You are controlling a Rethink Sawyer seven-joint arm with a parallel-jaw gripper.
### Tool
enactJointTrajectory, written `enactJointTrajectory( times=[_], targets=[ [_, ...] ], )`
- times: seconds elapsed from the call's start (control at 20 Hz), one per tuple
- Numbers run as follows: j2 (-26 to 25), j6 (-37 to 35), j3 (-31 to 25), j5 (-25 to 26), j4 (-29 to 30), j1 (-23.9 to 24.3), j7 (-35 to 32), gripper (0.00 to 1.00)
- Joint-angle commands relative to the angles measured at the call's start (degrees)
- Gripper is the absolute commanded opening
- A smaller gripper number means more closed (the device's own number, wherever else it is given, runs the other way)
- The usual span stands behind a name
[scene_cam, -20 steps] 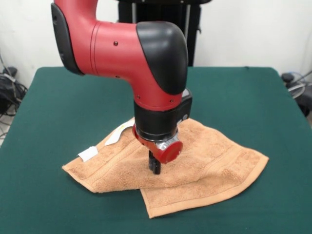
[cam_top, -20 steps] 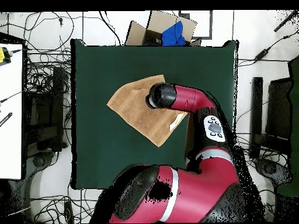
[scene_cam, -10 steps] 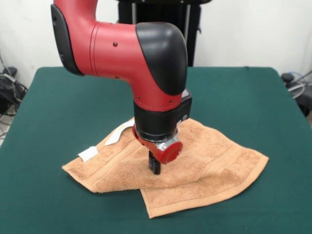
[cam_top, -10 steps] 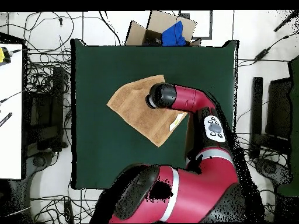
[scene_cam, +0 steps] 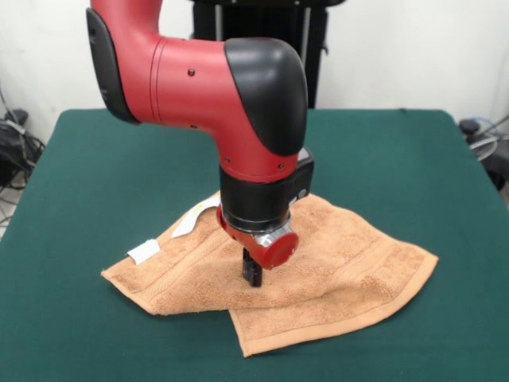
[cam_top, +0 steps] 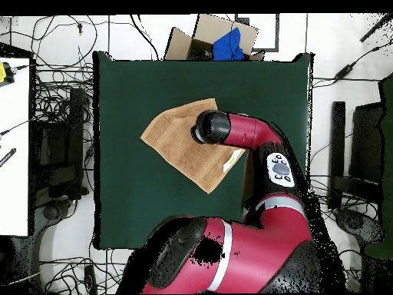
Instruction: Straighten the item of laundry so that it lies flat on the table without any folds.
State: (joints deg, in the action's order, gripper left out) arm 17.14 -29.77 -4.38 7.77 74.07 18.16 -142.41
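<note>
We have the gripper (scene_cam: 252, 273) down on the towel (scene_cam: 350, 259), near its middle, a little behind where the upper layer's folded edge runs across the lower one in the front view. Its tip is dark and narrow, and it is closed, but we cannot tell whether it has any cloth pinched.

The towel sits a little nearer than the middle of the surface (scene_cam: 95, 171) in the front view. One part is doubled over: a layer carrying the white label tag (scene_cam: 144, 251) lies to the left, over the part that reaches out to the near right corner.

To do this step well, we judge we should catch only the top layer at the fold, lift just enough to clear the layer beneath, and carry it away from the fold line so the lower layer does not drag along.

For room, the overhead view shows bare green on every side of the towel. The front view's near edge looks closest, so we would unfold toward the left or far side.
</note>
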Motion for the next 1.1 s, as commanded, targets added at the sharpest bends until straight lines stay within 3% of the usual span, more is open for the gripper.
enactJointTrajectory(
  times=[0.05,0.4,0.6,0.75,1.1],
  targets=[
    [-14.1,15.4,0.6,1.8,7.8,-2.5,-9.9,0.00],
    [-11.2,15.4,0.0,2.3,10.7,-1.4,-6.6,0.00],
    [-9.6,18.6,3.9,4.2,9.8,-4.7,-7.2,0.00],
    [-7.4,19.6,3.8,5.8,9.8,-4.4,-4.1,0.00],
    [0.7,9.1,0.7,3.8,7.1,-1.9,1.6,0.00]
  ],
)
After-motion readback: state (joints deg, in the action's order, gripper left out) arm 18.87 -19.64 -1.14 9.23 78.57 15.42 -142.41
